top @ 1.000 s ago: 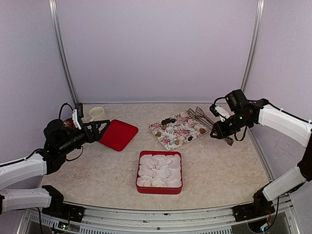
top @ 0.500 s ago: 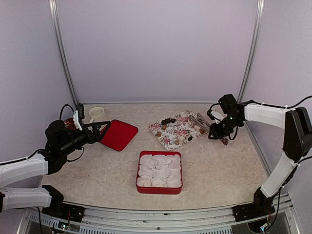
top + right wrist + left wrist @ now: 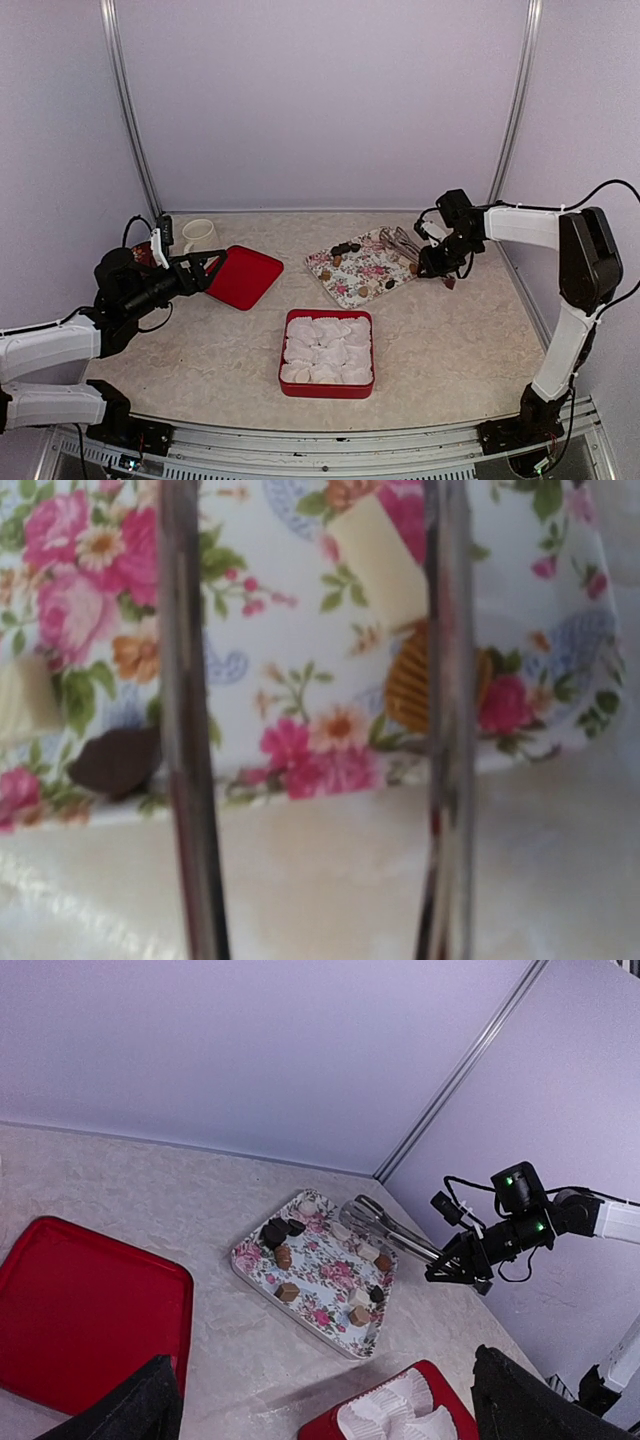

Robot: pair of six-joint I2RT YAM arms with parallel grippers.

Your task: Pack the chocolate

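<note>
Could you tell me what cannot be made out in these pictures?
Right wrist view: tongs blurred, ends cut off by the top edge; fingers of the right end effector out of frame.
Left wrist view: fingers of the left end effector cut off at bottom edge.
Top view: chocolates too small to count; paper cups hide the red box floor.

your top view looks down from high behind the near edge over the whole table (image 3: 450, 340). your left wrist camera looks across from the far left. your right wrist camera hangs close, sighting along the tongs (image 3: 180, 730). all three share the floral tray (image 3: 325, 1275) and its chocolate (image 3: 287, 1291).
</note>
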